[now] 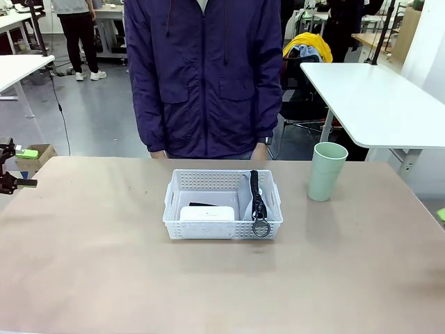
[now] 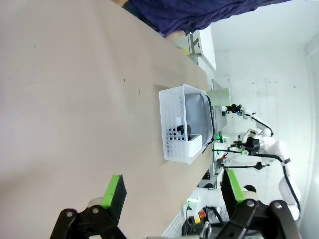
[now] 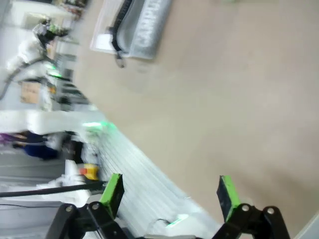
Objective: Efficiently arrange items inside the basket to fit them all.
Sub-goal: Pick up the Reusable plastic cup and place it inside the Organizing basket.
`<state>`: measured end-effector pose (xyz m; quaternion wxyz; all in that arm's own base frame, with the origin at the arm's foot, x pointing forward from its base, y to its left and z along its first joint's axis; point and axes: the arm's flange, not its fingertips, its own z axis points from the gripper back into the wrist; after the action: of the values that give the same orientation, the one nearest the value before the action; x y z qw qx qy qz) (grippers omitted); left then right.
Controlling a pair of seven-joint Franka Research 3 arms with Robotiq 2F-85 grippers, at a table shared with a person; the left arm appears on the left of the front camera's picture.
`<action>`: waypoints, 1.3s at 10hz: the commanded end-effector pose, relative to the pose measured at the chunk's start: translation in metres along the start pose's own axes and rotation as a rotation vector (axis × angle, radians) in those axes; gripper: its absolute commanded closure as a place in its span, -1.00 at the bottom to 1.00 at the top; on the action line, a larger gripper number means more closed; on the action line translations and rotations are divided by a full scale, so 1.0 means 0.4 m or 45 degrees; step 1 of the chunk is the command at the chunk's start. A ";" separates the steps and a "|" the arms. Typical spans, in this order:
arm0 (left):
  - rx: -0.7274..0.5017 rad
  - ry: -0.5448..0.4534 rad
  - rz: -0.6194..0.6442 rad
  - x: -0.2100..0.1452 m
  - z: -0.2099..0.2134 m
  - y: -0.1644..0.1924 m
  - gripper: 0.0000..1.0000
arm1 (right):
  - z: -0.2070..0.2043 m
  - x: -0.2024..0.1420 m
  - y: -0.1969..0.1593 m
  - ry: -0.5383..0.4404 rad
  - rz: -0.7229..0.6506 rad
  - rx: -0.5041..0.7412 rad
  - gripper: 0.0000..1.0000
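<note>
Cup (image 1: 327, 172) is the one item outside the basket (image 1: 215, 228): it stands upright, mouth up, on the table (image 1: 104, 264) well to the robot's right of it. It looks like light, stiff, smooth plastic (easy to tip or let slide), so a pinch over the rim, one finger inside and one outside, seems safer than squeezing the tapered wall.

The basket sits mid-table. Inside, the white box (image 1: 207, 213) lies against the near wall on the left, with the black stapler (image 1: 201, 204) just behind it. The grey pouch (image 1: 245, 193) stands on edge along the right side; it looks soft and floppy. Its strap (image 1: 255, 189) runs forward and the metal ring (image 1: 261, 228) hangs over the near rim.

The bare floor left is at the far side, and the cup is probably too tall to sit below the rim upright. The pouch and its dangling ring crowd the approach from the cup's side. A person (image 1: 205, 76) stands close at the far edge, directly behind the basket.

The left gripper (image 2: 174, 191) is spread wide and empty over bare table; the right gripper (image 3: 169, 194) is likewise spread, holding nothing.
</note>
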<state>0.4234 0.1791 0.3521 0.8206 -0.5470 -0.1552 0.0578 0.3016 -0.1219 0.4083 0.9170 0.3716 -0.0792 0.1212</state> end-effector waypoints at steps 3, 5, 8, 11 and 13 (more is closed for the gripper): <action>0.010 -0.003 -0.006 -0.012 0.000 -0.006 -1.00 | -0.123 0.124 -0.028 -0.268 1.060 -0.540 -1.00; 0.010 -0.003 -0.006 -0.012 0.000 -0.006 -1.00 | -0.196 0.152 -0.036 -0.315 1.194 -0.513 -1.00; 0.010 -0.003 -0.006 -0.012 0.000 -0.006 -1.00 | -0.263 0.189 -0.077 -0.390 1.184 -0.254 -1.00; 0.010 -0.003 -0.006 -0.012 0.000 -0.006 -1.00 | -0.219 0.253 -0.030 -0.398 1.160 -0.320 -1.00; 0.010 -0.003 -0.006 -0.012 0.000 -0.006 -1.00 | -0.219 0.253 -0.030 -0.398 1.160 -0.320 -1.00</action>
<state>0.4230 0.1790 0.3519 0.8210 -0.5463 -0.1555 0.0584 0.4068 -0.0525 0.3521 0.7843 0.2204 -0.3817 0.4366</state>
